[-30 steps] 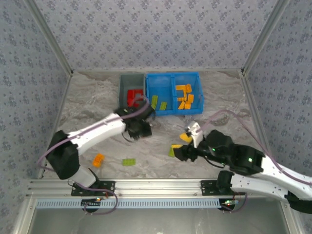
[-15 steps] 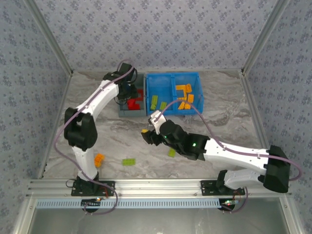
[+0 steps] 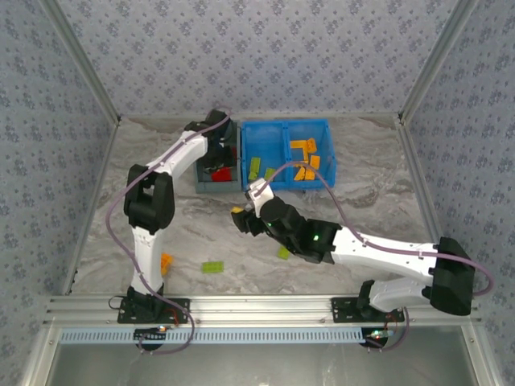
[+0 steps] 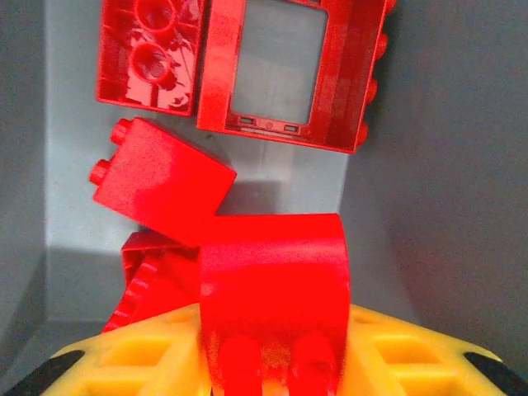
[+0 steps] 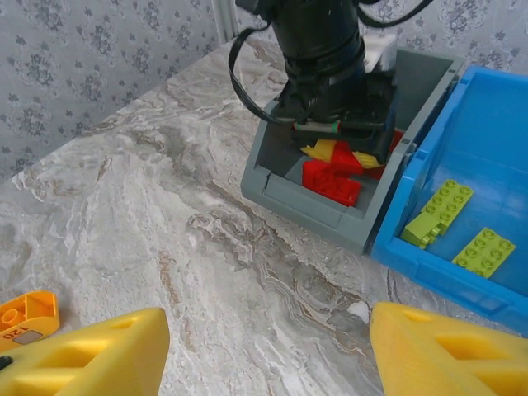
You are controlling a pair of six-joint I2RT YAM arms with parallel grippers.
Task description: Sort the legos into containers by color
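Over the last second the left gripper [image 3: 217, 165] has swung from the middle of the bench [image 3: 378, 161] up to the grey bin [image 3: 216, 186] at 11 o'clock. The right gripper [image 3: 240, 217] has crossed from 4 o'clock to just 9 o'clock of centre. In the left wrist view the left gripper's yellow fingers [image 4: 412, 355] press against either side of a red arched brick [image 4: 272, 280]. Its long axis runs 12 to 6, studs toward 6 and curved back toward 12. On the bin floor beyond it are a tilted red block [image 4: 161, 181] with studs at 9 o'clock and an open red frame piece [image 4: 293, 74] at 12. The right wrist view shows that gripper from the side, dipped into the bin. The right gripper's own fingers [image 5: 91, 355] are spread wide with bare bench between them, and an orange curved brick [image 5: 26, 318] sits just outside one finger. In the same view, two lime bricks [image 5: 437, 210] in the blue pair's [image 3: 287, 126] near compartment lie slanted from 2 to 8. From above, orange bricks [image 3: 304, 159] fill the compartment at 1 o'clock. Loose lime bricks lie at 7 [image 3: 213, 267] and 5 [image 3: 283, 252].
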